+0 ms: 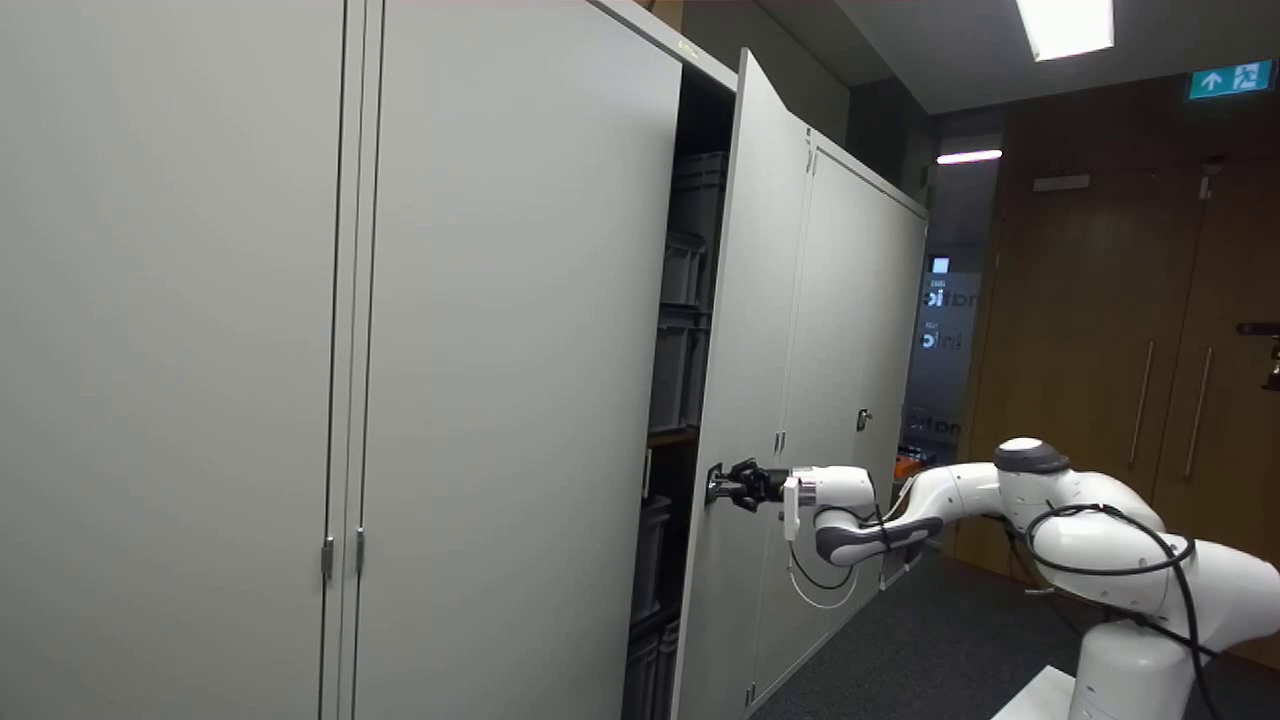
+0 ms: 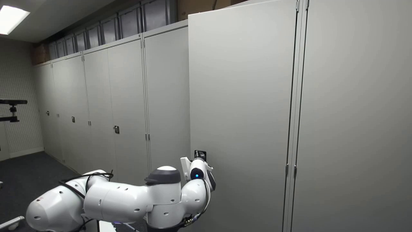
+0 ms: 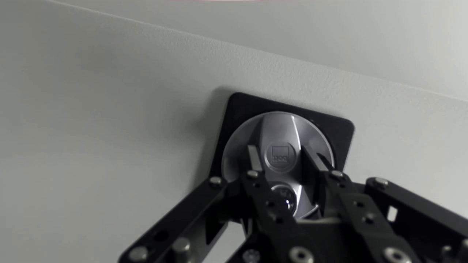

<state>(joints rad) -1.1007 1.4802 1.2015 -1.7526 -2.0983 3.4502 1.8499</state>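
Observation:
A grey cabinet door (image 1: 755, 300) stands ajar, with a dark gap along its free edge. On it sits a round metal handle (image 3: 279, 128) set in a square black plate. My gripper (image 3: 279, 149) is closed round the raised ridge of that handle, one finger on each side. The right finger lies against the ridge; at the left finger a thin dark strip makes contact hard to judge. In both exterior views the gripper meets the door at its handle plate (image 2: 200, 153); in the second the arm's wrist covers most of the fingers.
Grey bins (image 1: 683, 370) stand on shelves inside the gap. A closed neighbouring door (image 1: 510, 350) adjoins it, and more cabinet doors (image 2: 125, 96) run along the wall. Cables (image 1: 1110, 570) loop round the arm. A camera on a stand (image 2: 13, 102) is at an edge of view.

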